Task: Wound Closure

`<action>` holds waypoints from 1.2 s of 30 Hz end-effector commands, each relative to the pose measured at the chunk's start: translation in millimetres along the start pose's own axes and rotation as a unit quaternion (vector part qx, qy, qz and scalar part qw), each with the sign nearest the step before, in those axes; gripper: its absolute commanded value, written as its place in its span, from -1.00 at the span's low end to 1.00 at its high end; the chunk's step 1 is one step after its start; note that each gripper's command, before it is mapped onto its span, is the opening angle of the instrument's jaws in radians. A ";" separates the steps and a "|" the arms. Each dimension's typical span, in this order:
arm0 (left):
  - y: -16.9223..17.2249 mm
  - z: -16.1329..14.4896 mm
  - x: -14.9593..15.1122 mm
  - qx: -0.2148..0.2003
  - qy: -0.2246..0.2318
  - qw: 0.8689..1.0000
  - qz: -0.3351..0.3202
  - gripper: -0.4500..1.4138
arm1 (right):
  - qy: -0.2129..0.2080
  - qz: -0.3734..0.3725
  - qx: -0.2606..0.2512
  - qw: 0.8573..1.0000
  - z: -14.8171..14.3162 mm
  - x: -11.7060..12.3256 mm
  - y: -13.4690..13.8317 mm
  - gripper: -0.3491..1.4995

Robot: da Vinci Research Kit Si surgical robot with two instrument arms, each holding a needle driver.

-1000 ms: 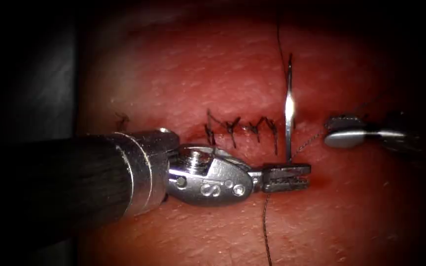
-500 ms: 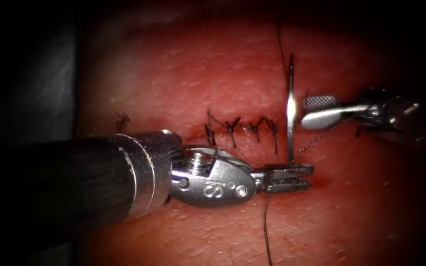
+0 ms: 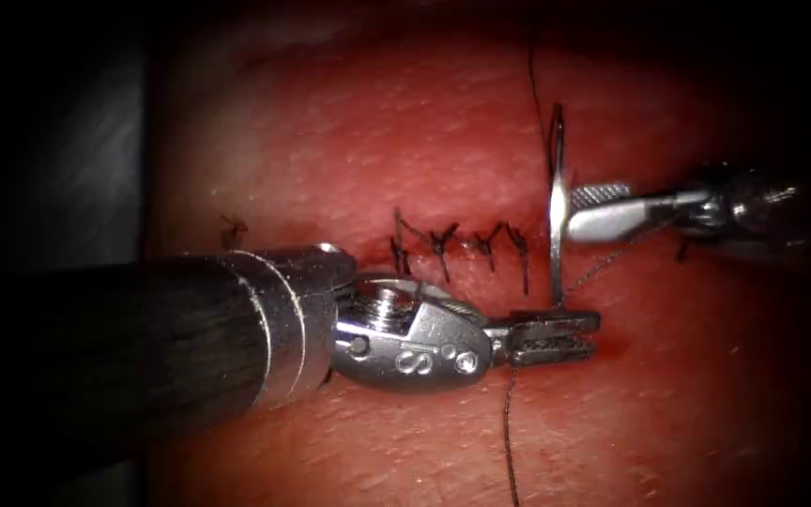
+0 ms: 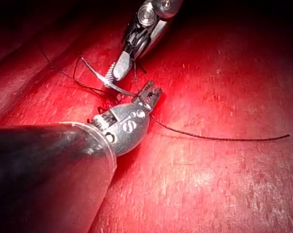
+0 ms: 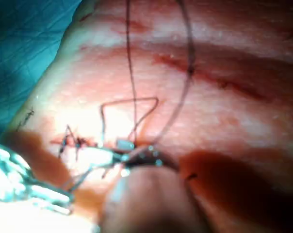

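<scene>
Nearest the endoscope, the left tool point(image 3: 556, 336) comes in from the left, its fingers clamped on the lower end of the curved needle point(image 3: 556, 202). The needle stands upright, clear of the tissue point(image 3: 349, 131), just right of the stitched part of the cut point(image 3: 462, 246). Thread point(image 3: 507, 432) hangs down from the left tool; more runs up past the needle's top end. Farther back, the right tool point(image 3: 579, 211) reaches in from the right, fingers apart, tips just beside the needle's middle, holding nothing.
</scene>
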State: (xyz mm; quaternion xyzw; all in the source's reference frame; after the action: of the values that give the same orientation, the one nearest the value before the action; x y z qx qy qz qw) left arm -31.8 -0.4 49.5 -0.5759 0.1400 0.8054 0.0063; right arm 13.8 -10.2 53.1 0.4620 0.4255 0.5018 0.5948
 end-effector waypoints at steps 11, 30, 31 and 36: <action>0.6 0.7 0.0 -0.002 0.000 1.000 0.008 -1.00 | 0.010 0.009 -0.004 1.000 3.5 -0.3 -0.1 0.16; 1.4 0.1 3.5 -0.008 -0.015 0.997 -0.081 -0.17 | 0.012 -0.076 -0.078 0.994 0.5 0.2 1.6 -1.00; 1.5 -0.2 4.2 -0.015 -0.005 0.996 -0.088 -0.17 | 0.015 -0.091 -0.076 0.993 0.4 0.3 1.7 -1.00; 0.3 -2.1 7.7 -0.036 0.022 0.994 -0.100 -0.24 | 0.036 -0.149 -0.068 0.986 -0.2 1.0 1.9 -1.00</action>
State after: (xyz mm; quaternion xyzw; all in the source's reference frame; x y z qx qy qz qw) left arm -31.6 -1.9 40.5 -0.6047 0.0502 0.7923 0.0631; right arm 12.8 -8.1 54.2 0.3288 0.4793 0.4485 0.6790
